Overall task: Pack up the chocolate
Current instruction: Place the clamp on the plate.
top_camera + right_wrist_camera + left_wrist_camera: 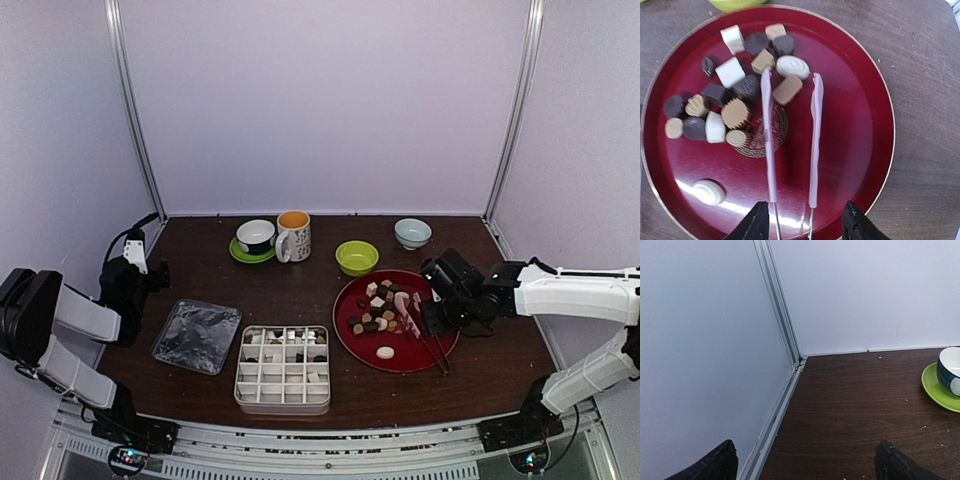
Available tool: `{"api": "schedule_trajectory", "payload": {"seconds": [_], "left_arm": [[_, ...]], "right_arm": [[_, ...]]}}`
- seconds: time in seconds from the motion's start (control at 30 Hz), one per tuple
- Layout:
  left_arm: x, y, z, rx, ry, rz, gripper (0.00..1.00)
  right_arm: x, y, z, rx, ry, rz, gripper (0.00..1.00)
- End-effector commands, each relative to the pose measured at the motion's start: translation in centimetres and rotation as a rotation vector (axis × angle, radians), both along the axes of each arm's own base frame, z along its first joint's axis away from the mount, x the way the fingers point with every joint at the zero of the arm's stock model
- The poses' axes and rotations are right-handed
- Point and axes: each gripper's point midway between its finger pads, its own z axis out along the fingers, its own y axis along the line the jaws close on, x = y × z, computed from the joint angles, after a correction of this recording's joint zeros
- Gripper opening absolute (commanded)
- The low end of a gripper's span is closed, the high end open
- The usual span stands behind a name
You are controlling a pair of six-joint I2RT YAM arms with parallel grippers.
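- chocolate (732, 97) is lying mostly in a loose cluster on the left half of the red plate (855, 130), in dark brown, tan and cream-white pieces.
- one cream-white piece (709, 192) is sitting alone near the plate's rim, well apart from the cluster.
- a few more pieces are showing in the back row of the divided box (283, 405), which is standing on the table (200, 270) left of the plate.
- the right gripper (806, 205) is hovering over the plate with its jaws spread and the pink tongs (815, 130) running between them.
- the right finger (857, 225) is standing clear of the nearer tong arm. whether the left finger is touching the other arm is not clear.
- the tong arms are standing apart, with a tan oblong piece (787, 90) lying between their tips.
- the left gripper (806, 450) is hanging by the table's far left corner with its jaws wide apart and nothing between them.
- a crinkled clear plastic piece (197, 335) is lying just left of the box.
- a cup (256, 235) on a green saucer (240, 255), a mug (293, 236), a green bowl (357, 257) and a pale bowl (412, 233) are standing along the back of the table.
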Motion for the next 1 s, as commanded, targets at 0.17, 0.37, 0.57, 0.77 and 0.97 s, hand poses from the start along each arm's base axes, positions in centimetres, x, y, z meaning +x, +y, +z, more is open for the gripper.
{"api": "schedule_trajectory", "payload": {"seconds": [0.17,0.37,0.57,0.77,0.97], "left_arm": [[0.4,0.1,1.2,0.008,-0.043,-0.001,0.98],[0.4,0.1,1.3,0.008,-0.045,-0.001,0.98],[0.4,0.2,1.3,0.008,-0.045,0.000,0.98],[0.4,0.2,1.3,0.008,-0.045,0.000,0.98],[0.4,0.1,1.3,0.007,-0.044,-0.001,0.98]], "right_arm": [[-1.5,0.7,1.4,0.091,0.018,0.065,0.73],[-2.3,1.2,1.3,0.139,0.057,0.070,1.00],[-3.2,0.5,-0.1,0.097,0.102,0.057,1.00],[-3.9,0.4,-0.8,0.103,0.128,0.048,1.00],[-4.5,-0.3,-1.4,0.061,0.161,0.039,0.98]]}}
